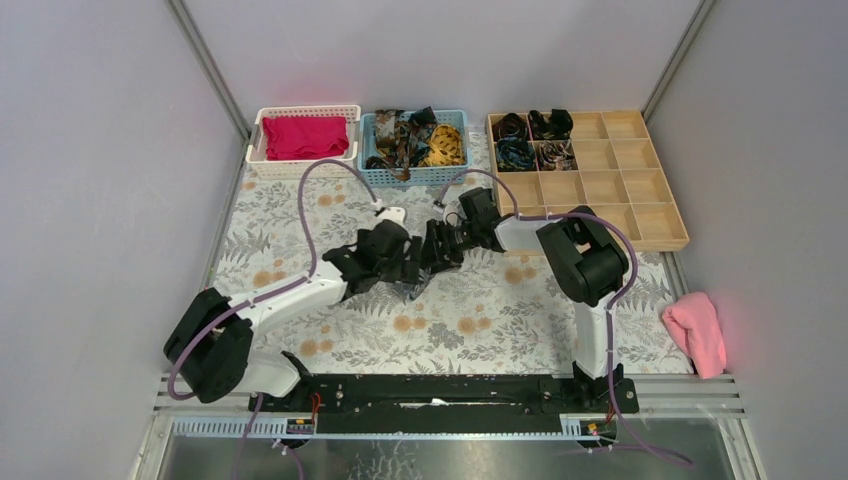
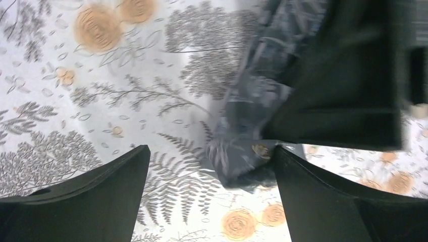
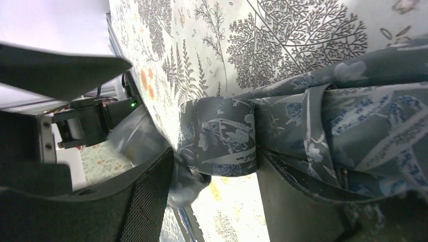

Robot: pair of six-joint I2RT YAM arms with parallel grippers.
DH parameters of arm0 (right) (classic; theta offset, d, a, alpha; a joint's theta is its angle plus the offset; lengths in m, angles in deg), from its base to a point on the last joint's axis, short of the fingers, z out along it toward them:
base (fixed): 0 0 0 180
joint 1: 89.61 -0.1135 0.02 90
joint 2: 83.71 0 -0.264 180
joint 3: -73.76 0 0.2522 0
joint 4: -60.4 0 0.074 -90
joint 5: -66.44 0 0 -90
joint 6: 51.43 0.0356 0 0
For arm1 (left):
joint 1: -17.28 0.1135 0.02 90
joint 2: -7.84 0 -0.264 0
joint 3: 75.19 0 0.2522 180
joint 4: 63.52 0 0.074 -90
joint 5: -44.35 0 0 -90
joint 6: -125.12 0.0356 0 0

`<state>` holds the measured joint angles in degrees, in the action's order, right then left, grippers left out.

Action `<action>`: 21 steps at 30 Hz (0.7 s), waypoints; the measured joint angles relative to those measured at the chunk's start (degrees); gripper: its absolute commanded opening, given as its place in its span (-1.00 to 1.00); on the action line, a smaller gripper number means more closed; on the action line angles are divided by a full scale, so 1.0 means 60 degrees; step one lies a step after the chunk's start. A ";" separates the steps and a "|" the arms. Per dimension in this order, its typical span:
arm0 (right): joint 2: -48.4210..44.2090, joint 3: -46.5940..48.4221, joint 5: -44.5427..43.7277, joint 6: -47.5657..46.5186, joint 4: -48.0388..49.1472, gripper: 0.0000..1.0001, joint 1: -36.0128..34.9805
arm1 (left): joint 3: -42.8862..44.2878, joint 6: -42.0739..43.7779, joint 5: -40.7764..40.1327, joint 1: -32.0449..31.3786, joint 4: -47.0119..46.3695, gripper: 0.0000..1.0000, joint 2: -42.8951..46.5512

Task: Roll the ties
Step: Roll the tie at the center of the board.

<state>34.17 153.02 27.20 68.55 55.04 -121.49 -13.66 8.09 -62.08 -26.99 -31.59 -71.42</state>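
Note:
A dark grey floral tie (image 1: 417,287) lies at the middle of the table, where both grippers meet. In the right wrist view its end is rolled into a short coil (image 3: 218,136), and the rest drapes over the right finger. My right gripper (image 3: 216,157) is opening around that coil; it also shows in the top view (image 1: 447,245). My left gripper (image 2: 212,151) is open just above the cloth. The tie (image 2: 250,121) hangs by its right fingertip (image 2: 287,161). Several loose ties (image 1: 412,138) fill a blue basket. Several rolled ties (image 1: 530,138) sit in a wooden tray.
The wooden compartment tray (image 1: 630,190) stands at the back right. A white basket (image 1: 262,160) with a magenta cloth (image 1: 304,136) is at the back left. A pink cloth (image 1: 696,330) lies at the right edge. The table has a floral cover (image 1: 300,210). Purple cables arch over both arms.

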 measured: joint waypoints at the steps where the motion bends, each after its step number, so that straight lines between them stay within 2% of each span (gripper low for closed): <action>1: -0.0040 0.0000 -0.0091 -0.0040 -0.0022 0.36 0.0000 | -0.0208 -0.0062 0.0164 0.0273 -0.0051 0.97 0.0106; 4: -0.0171 -0.0095 -0.0302 -0.0109 -0.0076 0.37 0.0000 | -0.0594 -0.0302 0.0375 0.0710 -0.0135 0.97 0.0208; 21: -0.0780 -0.0437 -0.0732 0.0033 -0.0062 0.37 -0.0015 | -0.0776 -0.0838 0.1632 0.1027 -0.1060 0.97 0.0710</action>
<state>29.49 150.39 22.81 68.74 54.67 -121.58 -18.31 3.07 -52.28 -20.83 -37.95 -67.16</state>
